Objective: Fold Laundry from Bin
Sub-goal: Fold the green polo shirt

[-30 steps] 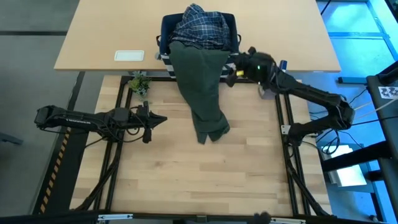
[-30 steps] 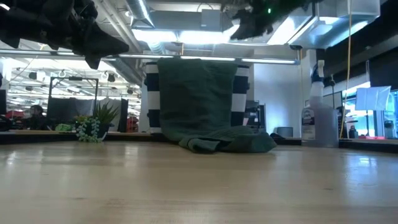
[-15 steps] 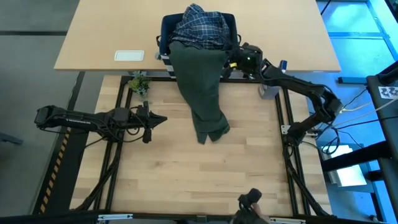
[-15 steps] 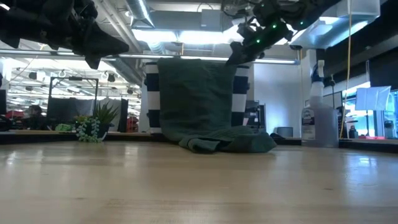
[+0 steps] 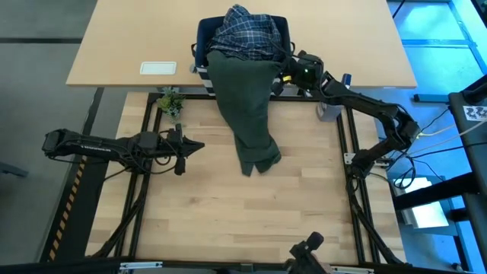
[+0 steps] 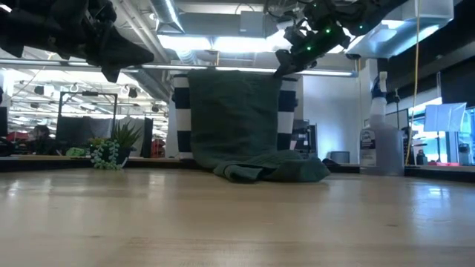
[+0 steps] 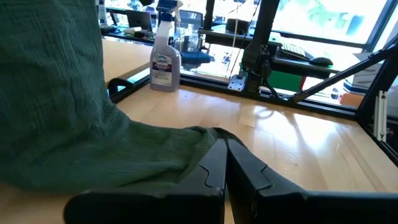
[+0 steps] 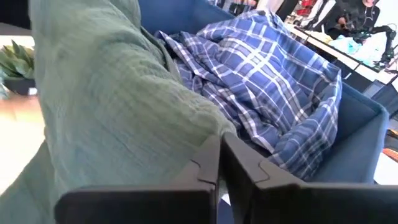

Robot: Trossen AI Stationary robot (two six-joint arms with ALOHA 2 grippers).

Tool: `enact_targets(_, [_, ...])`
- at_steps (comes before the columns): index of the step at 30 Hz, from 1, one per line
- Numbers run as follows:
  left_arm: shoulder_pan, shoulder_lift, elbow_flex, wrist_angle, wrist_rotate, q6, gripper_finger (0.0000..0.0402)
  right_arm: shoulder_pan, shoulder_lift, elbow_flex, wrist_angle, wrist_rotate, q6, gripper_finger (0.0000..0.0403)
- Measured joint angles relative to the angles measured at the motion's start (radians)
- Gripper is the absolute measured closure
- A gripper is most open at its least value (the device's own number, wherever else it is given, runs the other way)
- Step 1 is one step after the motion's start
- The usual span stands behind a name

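High view: green garment point(image 5: 247, 114) over bin point(image 5: 204, 34)

The bin point(image 5: 202, 34) is mostly hidden under the plaid shirt point(image 5: 245, 32) and the olive-green garment point(image 5: 245, 106)

From my left wrist I can see a clear spray bottle point(image 7: 164, 61) standing on the surface, and its label carries a blue logo that may read "Dawn", though the print is too small for me to be sure. Off to the side in the overhead view there is a white tag point(image 5: 479, 113) with a black square marker pattern on it, which bears no letters or numbers I can read. I can make out no other text, brand or number anywhere.
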Motion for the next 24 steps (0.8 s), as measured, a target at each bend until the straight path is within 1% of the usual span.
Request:
enact_targets(3, [0.000, 0.000, 0.000, -0.002, 0.000, 0.000, 0.0401, 0.000, -0.030, 0.000, 0.018, -0.020, 0.021, 0.0397])
enact_targets(5, [0.000, 0.000, 0.000, -0.002, 0.000, 0.000, 0.0401, 0.000, -0.061, 0.000, 0.026, -0.058, 0.047, 0.0398])
enact_targets(7, [0.000, 0.000, 0.000, -0.001, -0.010, 0.018, 0.0401, 0.010, -0.097, 0.000, 0.035, -0.122, 0.093, 0.0399])
enact_targets(10, [0.000, 0.000, 0.000, -0.001, -0.081, 0.027, 0.0401, 0.033, -0.168, 0.000, 0.049, -0.258, 0.147, 0.0400])
enact_targets(12, [0.000, -0.005, 0.000, -0.002, -0.118, 0.033, 0.0401, 0.070, -0.223, 0.000, 0.054, -0.315, 0.155, 0.0401])
enact_targets(16, [0.000, -0.010, -0.001, 0.009, -0.131, 0.080, 0.0401, 0.179, -0.319, 0.000, 0.011, -0.327, 0.150, 0.0401])
enact_targets(18, [0.000, -0.010, -0.001, 0.026, -0.136, 0.102, 0.0401, 0.248, -0.359, 0.000, -0.043, -0.330, 0.148, 0.0402])
enact_targets(22, [0.000, -0.010, -0.001, 0.061, -0.153, 0.113, 0.0401, 0.403, -0.390, 0.001, -0.166, -0.324, 0.147, 0.0402])
enact_targets(24, [0.000, -0.010, -0.001, 0.075, -0.144, 0.128, 0.0401, 0.485, -0.385, 0.000, -0.238, -0.289, 0.146, 0.0402])
